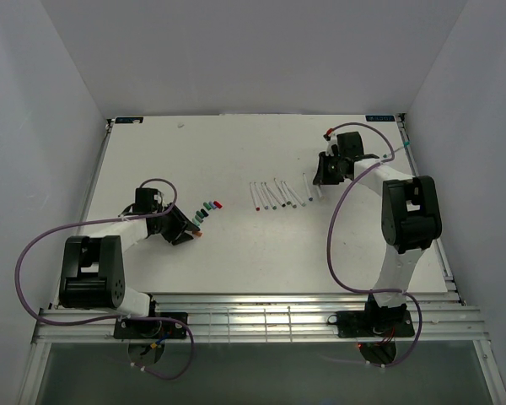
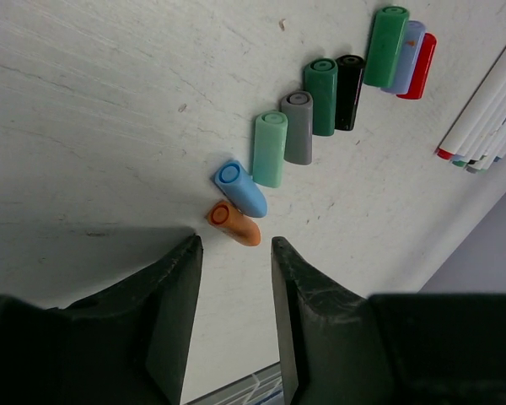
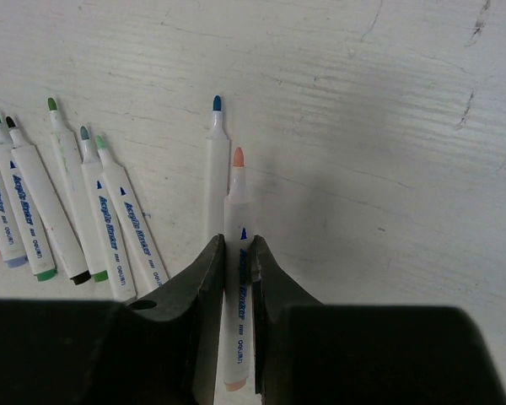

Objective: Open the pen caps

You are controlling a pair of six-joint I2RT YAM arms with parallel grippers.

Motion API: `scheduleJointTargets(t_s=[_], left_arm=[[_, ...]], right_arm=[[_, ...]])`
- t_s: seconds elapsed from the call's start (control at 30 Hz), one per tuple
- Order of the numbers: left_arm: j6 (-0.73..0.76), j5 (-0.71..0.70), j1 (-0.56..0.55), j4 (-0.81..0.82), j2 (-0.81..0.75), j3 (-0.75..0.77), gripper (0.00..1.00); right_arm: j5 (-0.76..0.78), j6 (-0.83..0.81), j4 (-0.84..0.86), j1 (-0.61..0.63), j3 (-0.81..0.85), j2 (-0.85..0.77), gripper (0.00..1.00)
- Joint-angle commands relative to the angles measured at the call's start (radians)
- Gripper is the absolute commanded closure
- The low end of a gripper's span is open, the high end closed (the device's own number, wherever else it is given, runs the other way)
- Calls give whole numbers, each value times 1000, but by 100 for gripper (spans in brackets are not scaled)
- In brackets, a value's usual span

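Observation:
Several loose pen caps [image 1: 207, 208] lie in a row on the white table. In the left wrist view they run from an orange cap [image 2: 234, 224] and a blue cap [image 2: 241, 189] past mint, grey, green and black caps to a red cap [image 2: 418, 66]. My left gripper [image 2: 234, 245] is open and empty, just short of the orange cap, and also shows in the top view [image 1: 185, 232]. My right gripper [image 3: 238, 245] is shut on an uncapped white pen with an orange tip [image 3: 237, 202], low over the table, beside a blue-tipped pen [image 3: 215, 160].
Several uncapped white pens [image 3: 76, 202] lie side by side left of the right gripper; they also show in the top view [image 1: 274, 196]. Metal rails [image 1: 261, 316] run along the table's near edge. White walls enclose the table on three sides.

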Motion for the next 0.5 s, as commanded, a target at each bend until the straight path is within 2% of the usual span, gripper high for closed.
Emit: scheduleJointTargets(t_s=[0.0, 0.17, 0.27, 0.37, 0.4, 0.47], left_arm=[[4, -46, 1, -8, -13, 2, 49], [0, -36, 1, -8, -27, -2, 47], [-8, -27, 1, -9, -56, -10, 45], [-32, 5, 1, 9, -102, -30, 45], [-43, 32, 1, 17, -117, -41, 44], [-69, 53, 1, 35, -166, -71, 43]], right_arm=[[-53, -23, 40, -2, 25, 15, 92], [-66, -13, 48, -2, 34, 44, 92], [-60, -12, 46, -2, 43, 59, 87], [-63, -9, 42, -2, 55, 70, 73], [-60, -1, 37, -2, 57, 70, 66], [-54, 7, 39, -2, 57, 61, 62]])
